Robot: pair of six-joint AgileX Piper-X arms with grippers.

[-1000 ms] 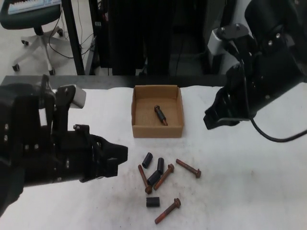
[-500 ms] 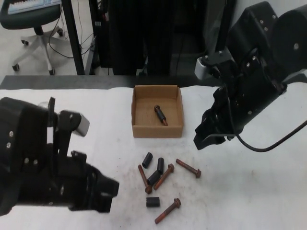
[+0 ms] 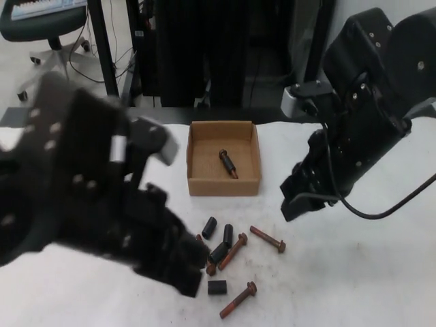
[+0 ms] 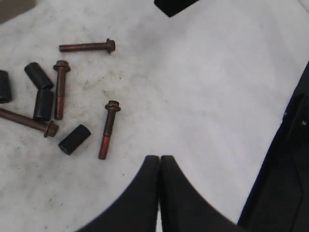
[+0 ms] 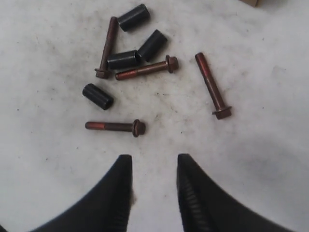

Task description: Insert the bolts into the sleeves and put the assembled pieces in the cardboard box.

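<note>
Several rusty bolts point(image 3: 267, 238) and short black sleeves point(image 3: 216, 287) lie loose on the white bench in front of the cardboard box point(image 3: 223, 186). One assembled piece point(image 3: 228, 163) rests inside the box. My left gripper point(image 4: 160, 160) is shut and empty; it hovers beside a lone bolt point(image 4: 107, 129) and a sleeve point(image 4: 74, 139), and in the high view the left gripper point(image 3: 194, 269) covers the pile's left edge. My right gripper point(image 5: 153, 162) is open above the bench, with a bolt point(image 5: 115, 126) just beyond its fingertips and a sleeve point(image 5: 97, 96) farther on. The right gripper point(image 3: 291, 204) hangs right of the box.
The white bench cover point(image 3: 354, 272) has bare room to the right of the pile and along the front. Dark frame posts point(image 3: 102, 54) and an office chair point(image 3: 48, 34) stand behind the bench's far edge.
My left arm has swung up and right, from the front left corner to the pile's left edge. The right arm came down and left toward the pile, then shifted slightly.
</note>
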